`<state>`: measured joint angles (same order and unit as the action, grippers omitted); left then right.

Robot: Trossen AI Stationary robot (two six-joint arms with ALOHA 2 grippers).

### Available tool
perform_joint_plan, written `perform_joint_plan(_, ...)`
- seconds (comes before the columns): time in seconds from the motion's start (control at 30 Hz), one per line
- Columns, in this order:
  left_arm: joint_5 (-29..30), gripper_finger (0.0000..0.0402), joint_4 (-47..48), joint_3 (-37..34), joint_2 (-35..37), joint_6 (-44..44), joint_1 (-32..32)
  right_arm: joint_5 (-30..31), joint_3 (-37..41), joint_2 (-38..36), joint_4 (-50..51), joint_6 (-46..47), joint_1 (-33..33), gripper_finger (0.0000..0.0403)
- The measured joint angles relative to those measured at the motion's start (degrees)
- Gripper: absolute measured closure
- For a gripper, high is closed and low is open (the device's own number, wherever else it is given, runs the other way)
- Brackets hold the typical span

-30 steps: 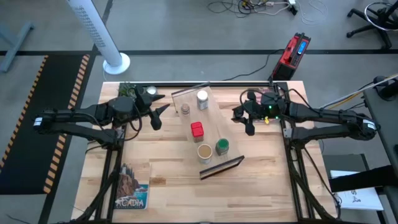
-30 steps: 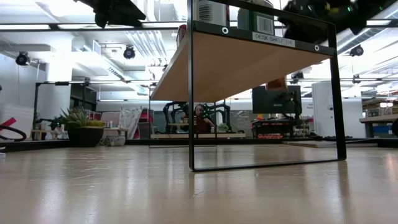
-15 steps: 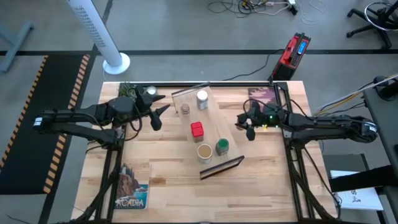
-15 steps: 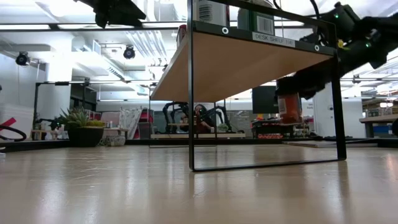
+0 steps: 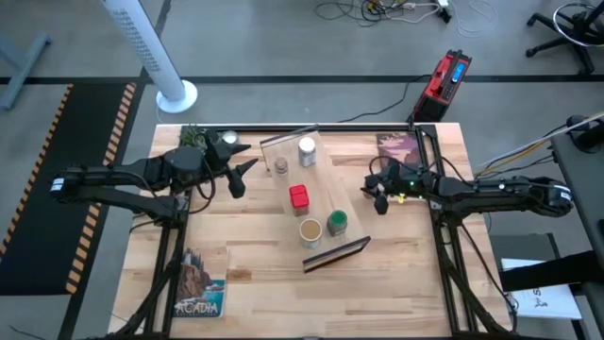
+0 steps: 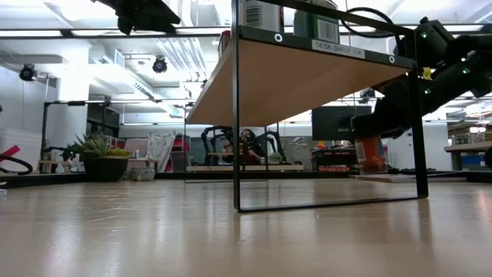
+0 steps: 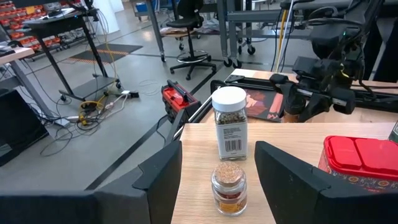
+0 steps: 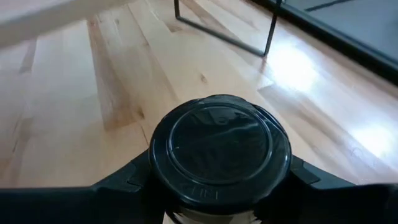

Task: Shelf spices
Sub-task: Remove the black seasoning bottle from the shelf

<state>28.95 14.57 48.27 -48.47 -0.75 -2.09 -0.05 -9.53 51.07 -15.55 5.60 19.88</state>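
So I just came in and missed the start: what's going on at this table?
The robot is putting spice jars onto the shelf. Five already stand on it: the white-capped jar, small brown jar, red tin, tan-lidded jar and green-lidded jar. The right gripper holds the black-lidded jar beside the shelf, off its right side. The left gripper waits open at the shelf's left.

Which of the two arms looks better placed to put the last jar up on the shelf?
The right. Its tool already grips the black-lidded jar beside the shelf, while the left tool is open and empty.
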Motion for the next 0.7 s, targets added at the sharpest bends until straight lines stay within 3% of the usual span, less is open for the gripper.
perform_joint_plan(0.4, 0.0, 0.0209, 0.0, 0.0, 0.0, -0.3, 0.0, 0.1, 6.7, -0.1, -7.8, 3.7, 0.0, 0.0221)
perform_joint_plan(0.7, 0.0, 0.0209, 0.1, 0.0, 0.0, -0.3, 0.0, 0.2, 7.7, -1.0, -7.6, 3.7, 0.0, 0.0222)
